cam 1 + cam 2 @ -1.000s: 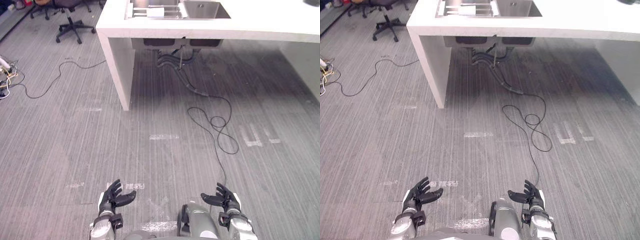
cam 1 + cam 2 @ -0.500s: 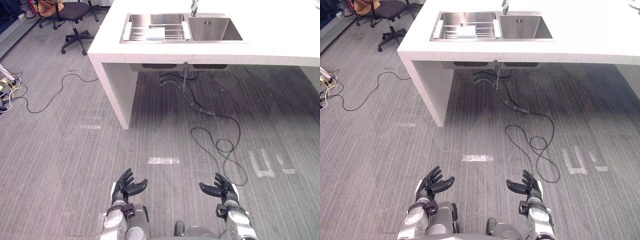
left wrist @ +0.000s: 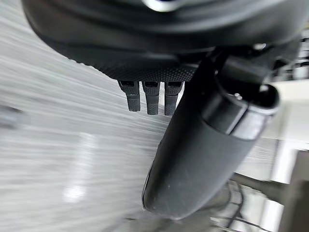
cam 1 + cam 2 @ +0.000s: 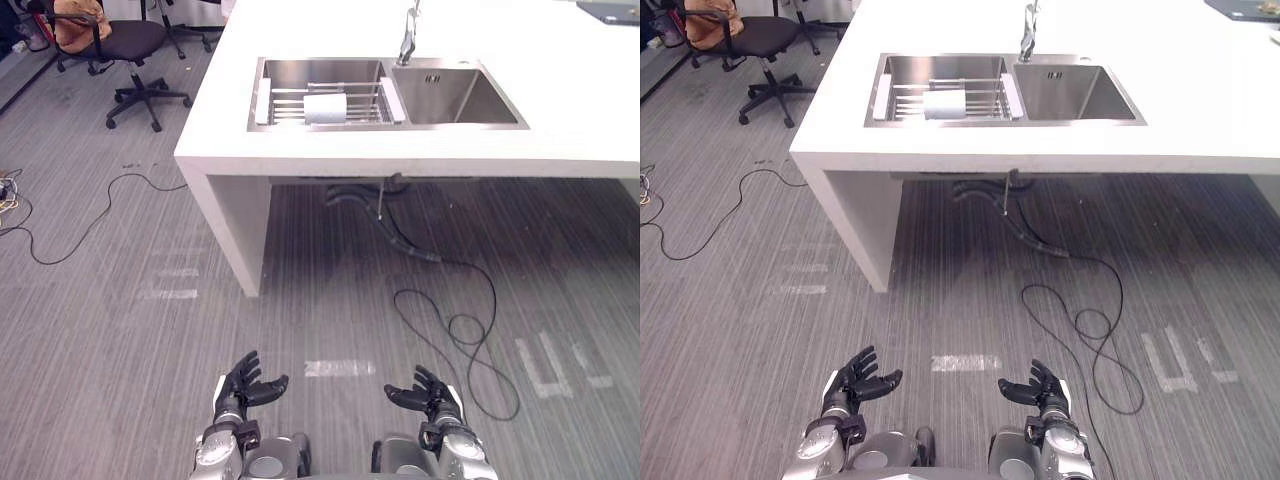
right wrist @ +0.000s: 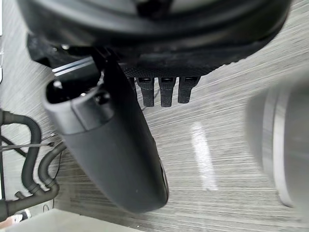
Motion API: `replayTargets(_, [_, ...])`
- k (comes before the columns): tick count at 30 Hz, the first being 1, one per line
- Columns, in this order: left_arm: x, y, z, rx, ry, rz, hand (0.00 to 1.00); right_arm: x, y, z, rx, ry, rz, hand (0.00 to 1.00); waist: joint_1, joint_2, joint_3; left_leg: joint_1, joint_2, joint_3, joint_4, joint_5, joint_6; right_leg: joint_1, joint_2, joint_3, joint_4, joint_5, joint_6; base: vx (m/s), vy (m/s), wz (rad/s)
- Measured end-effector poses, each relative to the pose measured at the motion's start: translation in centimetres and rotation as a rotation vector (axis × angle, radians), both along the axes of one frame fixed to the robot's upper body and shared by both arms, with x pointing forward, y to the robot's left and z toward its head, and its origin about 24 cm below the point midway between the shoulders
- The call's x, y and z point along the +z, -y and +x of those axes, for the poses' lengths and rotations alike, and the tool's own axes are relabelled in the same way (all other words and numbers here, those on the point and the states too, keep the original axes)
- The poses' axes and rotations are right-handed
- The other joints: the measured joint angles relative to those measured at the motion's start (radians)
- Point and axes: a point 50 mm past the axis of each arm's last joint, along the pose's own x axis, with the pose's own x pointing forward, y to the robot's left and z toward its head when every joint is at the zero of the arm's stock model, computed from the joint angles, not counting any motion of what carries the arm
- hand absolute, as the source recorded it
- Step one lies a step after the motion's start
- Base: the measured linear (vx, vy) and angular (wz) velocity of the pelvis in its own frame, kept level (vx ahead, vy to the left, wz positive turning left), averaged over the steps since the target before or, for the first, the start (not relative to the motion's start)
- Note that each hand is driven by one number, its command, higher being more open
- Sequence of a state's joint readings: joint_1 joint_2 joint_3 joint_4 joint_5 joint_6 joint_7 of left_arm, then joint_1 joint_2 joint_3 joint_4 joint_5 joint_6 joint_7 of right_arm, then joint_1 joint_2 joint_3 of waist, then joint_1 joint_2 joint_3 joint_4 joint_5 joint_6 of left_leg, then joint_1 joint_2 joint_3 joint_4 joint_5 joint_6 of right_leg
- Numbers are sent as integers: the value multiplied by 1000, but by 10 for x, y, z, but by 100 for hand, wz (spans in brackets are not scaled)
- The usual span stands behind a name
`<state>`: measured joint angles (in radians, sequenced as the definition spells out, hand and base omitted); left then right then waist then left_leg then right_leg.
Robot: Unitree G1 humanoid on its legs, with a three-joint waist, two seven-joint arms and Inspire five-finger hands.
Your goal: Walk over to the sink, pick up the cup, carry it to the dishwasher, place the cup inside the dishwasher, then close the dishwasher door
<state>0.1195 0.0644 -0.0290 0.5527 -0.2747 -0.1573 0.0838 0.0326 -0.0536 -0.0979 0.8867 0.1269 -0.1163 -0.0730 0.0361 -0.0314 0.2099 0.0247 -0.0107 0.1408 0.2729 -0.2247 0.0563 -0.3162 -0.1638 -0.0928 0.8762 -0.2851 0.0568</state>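
The cup [image 4: 325, 107] lies on its side on a rack [image 4: 285, 98] in the left basin of the sink [image 4: 390, 126], far ahead of both hands and well apart from them. The tap [image 4: 409, 35] stands just beyond it, to the right. The sink sits in a white counter [image 4: 560, 70]. The left hand [image 4: 245, 385] and right hand [image 4: 428, 393] hang low over the floor [image 4: 120, 330], fingers spread and relaxed, holding nothing. A chair [image 4: 125, 45] stands far ahead of the left hand, further to its left.
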Motion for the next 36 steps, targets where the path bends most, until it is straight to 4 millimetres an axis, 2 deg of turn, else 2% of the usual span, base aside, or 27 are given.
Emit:
replayTargets(1, [13, 3, 9, 1, 71, -8, 90, 0, 0, 1, 2, 1, -2, 90, -5, 2, 0, 22, 11, -12, -14, -5, -9, -30, 21, -6, -117, 2, -4, 408, -159, 38])
replayTargets(3, [34, 4, 21, -2, 174, -8, 90, 0, -1, 0, 6, -2, -2, 90, -8, -3, -2, 55, 30, -30, -23, -30, -51, -40, 53, -6, -332, 83, -14, 416, -187, 36])
replayTargets(4, [45, 5, 27, -3, 232, -7, 90, -2, 2, -6, 8, -19, -12, 90, -14, 2, -9, 80, 36, -58, -23, -60, -82, -25, 62, -7, -394, 217, -28, 358, -157, 28])
replayTargets(6, [63, 13, 33, 7, 319, -31, 90, 0, 9, -5, 15, -18, -43, 90, -7, 40, -30, 83, 81, -61, -30, -58, -91, -13, 101, -26, -403, 193, -56, 421, -181, 4])
replayTargets(9, [101, 29, 44, -43, 488, -52, 90, 2, 13, -6, 10, -8, -59, 90, -19, 48, -33, 80, 115, -79, 42, -41, -115, 42, 117, -68, -405, 134, -71, 345, -191, 23])
replayTargets(10, [109, 34, 44, -63, 527, -55, 90, 2, 14, -9, 8, -9, -62, 90, -21, 51, -30, 59, 131, -78, 143, -41, -117, 91, 124, -81, -429, 126, -74, 346, -205, 44])
replayTargets(11, [122, 41, 44, -72, 584, -73, 90, 3, 13, -12, 13, 0, -65, 90, -18, 60, -25, -11, 165, -74, 349, -14, -146, 158, 143, -92, -477, 123, -78, 252, -150, 22])
replayTargets(12, [129, 42, 44, -68, 616, -84, 90, 4, 12, -14, 19, 6, -66, 90, -11, 63, -26, -54, 185, -73, 457, 15, -159, 185, 151, -92, -495, 119, -84, 219, -91, -3])
replayTargets(13, [142, 46, 42, -62, 680, -102, 90, 5, 9, -17, 26, 16, -63, 90, 3, 73, -28, -125, 220, -62, 616, 11, -161, 230, 166, -86, -520, 100, -100, 194, -27, -15])
replayTargets(14, [155, 46, 40, -55, 742, -110, 90, 5, 8, -18, 38, 15, -65, 90, 8, 75, -30, -191, 244, -39, 702, -5, -148, 265, 170, -84, -535, 88, -96, 192, -6, -13])
replayTargets(15, [161, 45, 39, -49, 772, -112, 90, 5, 7, -19, 42, 16, -65, 90, 9, 76, -30, -218, 251, -29, 716, -15, -140, 276, 170, -81, -541, 83, -93, 222, 41, -17])
replayTargets(16, [175, 43, 35, -28, 843, -115, 90, 6, 8, -18, 42, 20, -67, 90, 23, 79, -34, -276, 255, -5, 685, -48, -132, 298, 167, -69, -559, 74, -82, 241, 102, -24])
replayTargets(18, [183, 41, 33, -15, 896, -111, 90, 5, 9, -19, 42, 12, -70, 90, 38, 84, -37, -300, 223, 4, 556, -64, -123, 322, 150, -50, -574, 65, -65, 281, 171, -22])
replayTargets(19, [187, 39, 32, -13, 919, -105, 90, 3, 11, -21, 45, -3, -76, 90, 38, 84, -38, -299, 178, 0, 383, -50, -112, 337, 129, -42, -578, 53, -42, 317, 240, -6])
replayTargets(20, [189, 40, 32, -9, 932, -110, 90, 2, 17, -23, 49, -18, -91, 90, 39, 108, -52, -292, 147, -20, 172, 43, -102, 339, 122, -33, -569, 33, -9, 324, 260, -16])
replayTargets(21, [188, 40, 31, -6, 932, -112, 90, 0, 18, -23, 54, -32, -93, 90, 47, 113, -54, -272, 135, -9, 139, 117, -62, 339, 120, -13, -556, 24, 6, 332, 225, -20])
replayTargets(22, [186, 35, 32, -6, 919, -74, 90, -3, 13, -23, 74, -52, -78, 90, 47, 81, -61, -243, 96, 17, 94, 125, -54, 341, 102, 50, -576, 26, 8, 334, 167, -5])
replayTargets(25, [186, 33, 33, -34, 904, 27, 90, -5, 12, -18, 81, -56, -72, 90, 46, 67, -64, -247, 58, 29, 122, 78, -16, 373, 68, 78, -641, 37, 29, 314, 130, -4])
replayTargets(27, [185, 34, 33, -67, 895, 71, 90, -3, 10, -13, 89, -43, -67, 90, 52, 66, -64, -203, 48, 56, 94, 44, -14, 344, 57, 112, -533, 25, 52, 267, 121, -37])
replayTargets(28, [184, 37, 32, -101, 890, 97, 90, -3, 8, -13, 94, -39, -58, 90, 51, 62, -62, -155, 41, 71, 69, 31, -12, 279, 49, 130, -352, 25, 91, 170, 80, -28])
replayTargets(29, [184, 39, 32, -116, 888, 109, 90, -3, 7, -13, 99, -38, -54, 90, 46, 60, -61, -125, 37, 73, 59, 24, -10, 245, 42, 131, -256, 35, 146, 289, 73, -19])
replayTargets(30, [186, 41, 29, -152, 893, 137, 90, -5, 3, -17, 113, -52, -51, 90, 32, 46, -62, -78, 32, 77, 51, 5, -6, 184, 22, 140, -79, 66, 211, 276, 25, -1])
replayTargets(31, [191, 41, 27, -168, 910, 160, 90, -7, -2, -22, 123, -59, -35, 90, 23, 33, -66, -45, 31, 76, 53, -18, -7, 127, 16, 133, 48, 54, 180, 340, -11, 0])
replayTargets(32, [194, 41, 25, -168, 925, 164, 90, -8, -4, -23, 124, -61, -26, 90, 18, 28, -67, -31, 33, 75, 53, -28, -11, 100, 13, 123, 87, 44, 160, 279, -64, 4])
replayTargets(33, [203, 41, 23, -162, 963, 176, 90, -8, -7, -23, 126, -58, -16, 90, 8, 23, -69, -10, 43, 70, 54, -47, -21, 53, 10, 99, 114, 22, 118, 330, -118, 6])
replayTargets(34, [210, 41, 21, -157, 995, 186, 90, -6, -8, -21, 137, -46, -17, 90, 0, 24, -70, 8, 60, 64, 56, -63, -35, 18, 12, 72, 88, 3, 85, 280, -138, 11])
replayTargets(36, [216, 41, 20, -155, 1025, 202, 90, -4, -8, -20, 138, -32, -17, 90, -6, 25, -70, 27, 82, 54, 64, -82, -58, -10, 20, 42, 4, -14, 54, 281, -194, 15])
